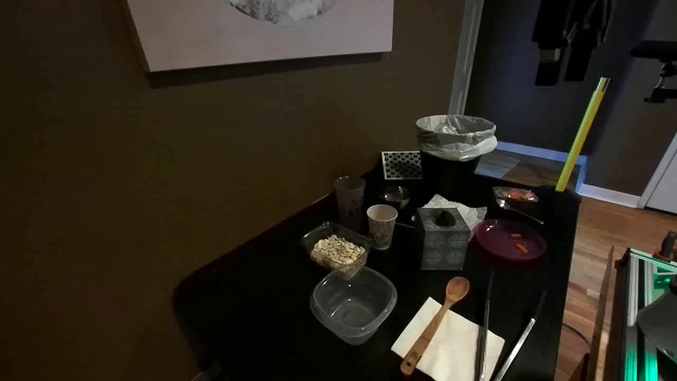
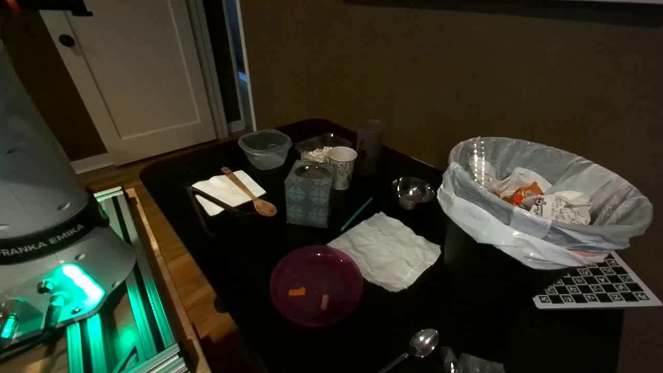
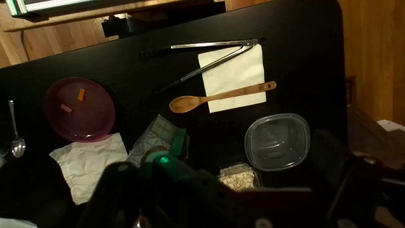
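A clear plastic tub (image 3: 284,148) sits on the black table (image 3: 300,47), right of centre in the wrist view, with a see-through container (image 3: 234,170) of oats (image 3: 239,183) just below and to its left in that frame. The gripper (image 3: 252,139) shows along the bottom edge, its fingers spread wide apart; the tub and oats appear in the gap between them, while the fingertip at the left of the frame covers part of a patterned tissue box (image 3: 158,133). In both exterior views that box stands upright near a white paper cup (image 1: 382,227), and a taller cup (image 1: 349,203) stands just up and left of the paper cup in an exterior view. Up and left of the tub in the wrist frame, a wooden spoon (image 3: 221,95) lies across a white napkin (image 3: 234,71), and one leg of the spread tongs (image 3: 212,44) runs over the napkin too. Toward the left edge a purple plate (image 3: 82,122) bears an orange piece (image 3: 81,94) and a pinkish piece (image 3: 66,108); its rim meets crumpled paper (image 3: 90,161), and a metal spoon (image 3: 18,147) lies at far left. At the right of an exterior view stands a lined bin (image 2: 497,235) holding litter (image 2: 559,207), with a checkered board (image 2: 601,290) partly hidden by it and a small clear bowl (image 2: 413,194) just beside its left.
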